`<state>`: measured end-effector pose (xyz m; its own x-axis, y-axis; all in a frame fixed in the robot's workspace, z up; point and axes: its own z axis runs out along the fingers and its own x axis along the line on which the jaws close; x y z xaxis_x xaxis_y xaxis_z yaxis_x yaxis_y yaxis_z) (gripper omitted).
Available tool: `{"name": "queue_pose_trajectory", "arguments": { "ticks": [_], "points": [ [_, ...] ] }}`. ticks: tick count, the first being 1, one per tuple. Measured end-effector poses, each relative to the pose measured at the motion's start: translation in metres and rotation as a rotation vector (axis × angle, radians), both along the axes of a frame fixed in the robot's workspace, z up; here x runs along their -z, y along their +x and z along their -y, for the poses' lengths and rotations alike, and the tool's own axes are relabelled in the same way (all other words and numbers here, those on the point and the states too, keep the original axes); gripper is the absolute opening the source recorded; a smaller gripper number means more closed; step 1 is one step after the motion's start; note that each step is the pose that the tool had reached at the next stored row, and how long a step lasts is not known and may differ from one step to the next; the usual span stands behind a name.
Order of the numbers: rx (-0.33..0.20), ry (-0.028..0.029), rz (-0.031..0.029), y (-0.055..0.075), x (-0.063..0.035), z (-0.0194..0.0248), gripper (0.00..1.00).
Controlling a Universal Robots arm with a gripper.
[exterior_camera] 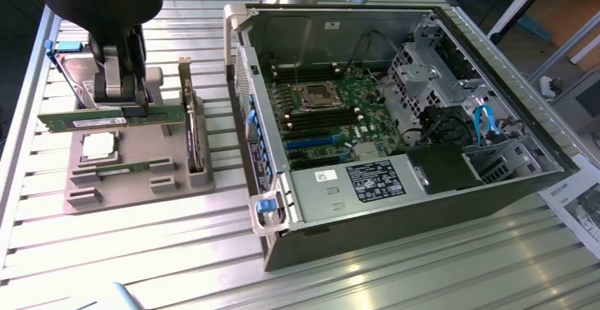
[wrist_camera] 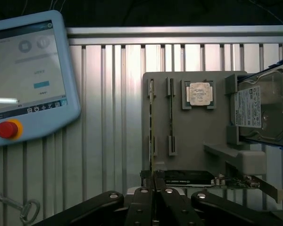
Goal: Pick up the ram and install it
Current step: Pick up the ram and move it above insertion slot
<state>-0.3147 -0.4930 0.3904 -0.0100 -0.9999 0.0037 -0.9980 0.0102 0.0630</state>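
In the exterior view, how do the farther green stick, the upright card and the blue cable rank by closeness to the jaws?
1. ram: right beneath them.
2. expansion card: upright, toward the exterior view's right.
3. blue cable: inside the case, exterior view's far right.

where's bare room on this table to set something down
The ribbed metal table is bare below the grey parts tray and the open black computer case in the exterior view. The tray is crowded, the gripper closed on a green ram stick.
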Motion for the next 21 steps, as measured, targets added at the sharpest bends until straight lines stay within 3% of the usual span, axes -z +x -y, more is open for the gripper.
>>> {"name": "queue_pose_trajectory", "arguments": {
  "ticks": [4, 21],
  "points": [
    [0.0, 0.0, 0.0001, 0.001, 0.0, 0.0, 0.12],
    [-0.002, 0.0, -0.0057, 0.062, -0.0013, 0.0011, 0.12]
  ]
}}
